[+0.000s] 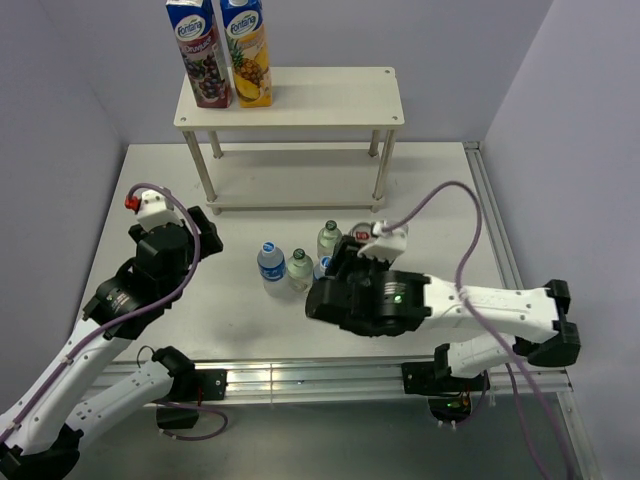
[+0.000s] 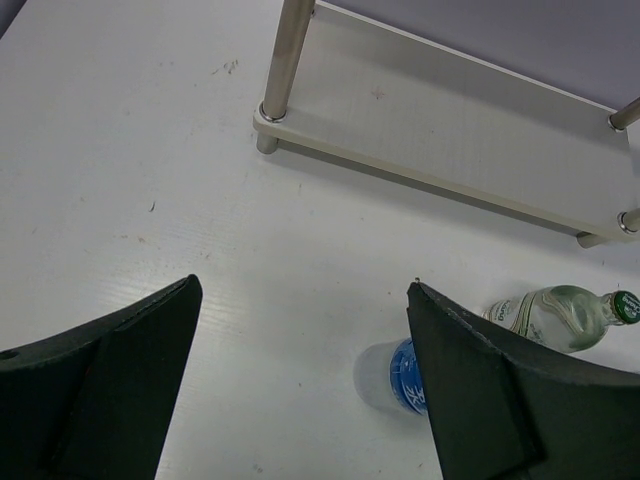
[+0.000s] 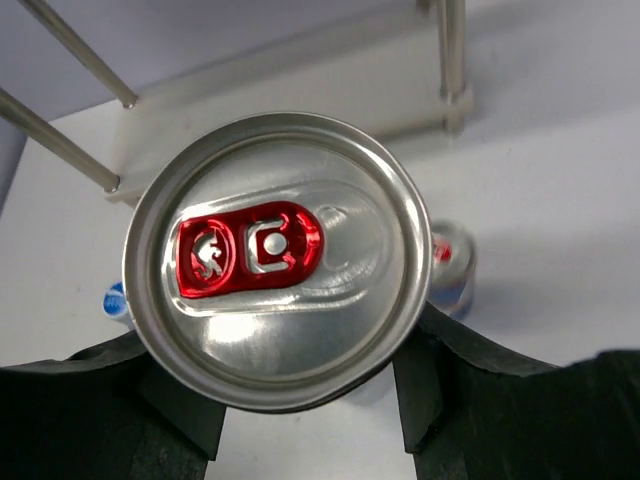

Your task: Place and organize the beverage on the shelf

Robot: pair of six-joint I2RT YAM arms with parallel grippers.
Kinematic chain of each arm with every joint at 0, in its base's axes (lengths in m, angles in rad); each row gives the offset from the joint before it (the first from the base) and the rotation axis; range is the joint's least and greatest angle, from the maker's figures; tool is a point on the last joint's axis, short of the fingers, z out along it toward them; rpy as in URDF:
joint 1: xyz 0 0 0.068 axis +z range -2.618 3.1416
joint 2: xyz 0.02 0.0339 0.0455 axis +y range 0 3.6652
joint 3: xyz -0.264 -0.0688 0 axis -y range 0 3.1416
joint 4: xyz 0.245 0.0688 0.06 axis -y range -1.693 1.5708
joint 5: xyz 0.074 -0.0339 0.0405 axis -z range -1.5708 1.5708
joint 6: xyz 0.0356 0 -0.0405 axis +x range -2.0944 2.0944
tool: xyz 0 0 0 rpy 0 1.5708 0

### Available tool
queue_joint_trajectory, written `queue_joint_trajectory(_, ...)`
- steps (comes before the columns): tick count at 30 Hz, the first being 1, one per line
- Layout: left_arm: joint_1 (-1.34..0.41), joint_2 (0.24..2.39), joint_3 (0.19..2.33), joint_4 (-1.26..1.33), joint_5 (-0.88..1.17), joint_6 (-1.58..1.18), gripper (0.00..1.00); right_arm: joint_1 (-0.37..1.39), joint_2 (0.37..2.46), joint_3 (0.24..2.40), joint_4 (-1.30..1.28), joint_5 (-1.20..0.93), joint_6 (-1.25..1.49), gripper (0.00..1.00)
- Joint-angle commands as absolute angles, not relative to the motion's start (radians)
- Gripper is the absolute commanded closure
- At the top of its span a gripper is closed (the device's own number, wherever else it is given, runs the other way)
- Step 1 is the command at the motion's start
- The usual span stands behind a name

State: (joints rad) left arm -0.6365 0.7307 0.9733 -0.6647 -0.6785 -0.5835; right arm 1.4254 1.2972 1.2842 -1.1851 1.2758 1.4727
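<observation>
**Right arm is gripping a can bound for the shelf**

The right gripper (image 3: 290,395) is clamping its jaws on a silver aluminium can with a red pull tab (image 3: 275,260), near the middle of the white table (image 1: 440,200) beside small clear plastic bottles (image 1: 299,268). The left gripper (image 2: 305,290) is hovering wide and empty toward the left edge. The white two-tier shelf (image 1: 320,95) is standing at the far edge, with two tall juice cartons (image 1: 198,50) occupying its top board's left end. Judging by this, pick-up is underway. Next, the can probably needs carrying to free shelf space.
</observation>
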Motion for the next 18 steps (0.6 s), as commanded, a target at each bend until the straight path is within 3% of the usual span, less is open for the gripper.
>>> queue_joint_trajectory(1, -0.627, 0.713, 0.968, -0.630, -0.667, -0.558, 0.09, 1.365, 1.218, 1.410, -0.743, 1.433, 0.654, 1.00)
queue_joint_trajectory(4, -0.626, 0.712, 0.969, -0.632, -0.670, -0.560, 0.10, 1.243, 1.164, 1.408, -0.296, 1.231, 0.181, 1.00)
queue_joint_trajectory(12, -0.607, 0.712, 0.966, -0.621, -0.649, -0.554, 0.09, 0.877, 1.420, 1.881, -0.287, 0.947, 0.011, 1.00)
queue_joint_trajectory(18, -0.588, 0.715, 0.965, -0.614, -0.624, -0.546, 0.09, 0.709, 1.679, 2.194, -0.302, 0.858, -0.051, 1.00)
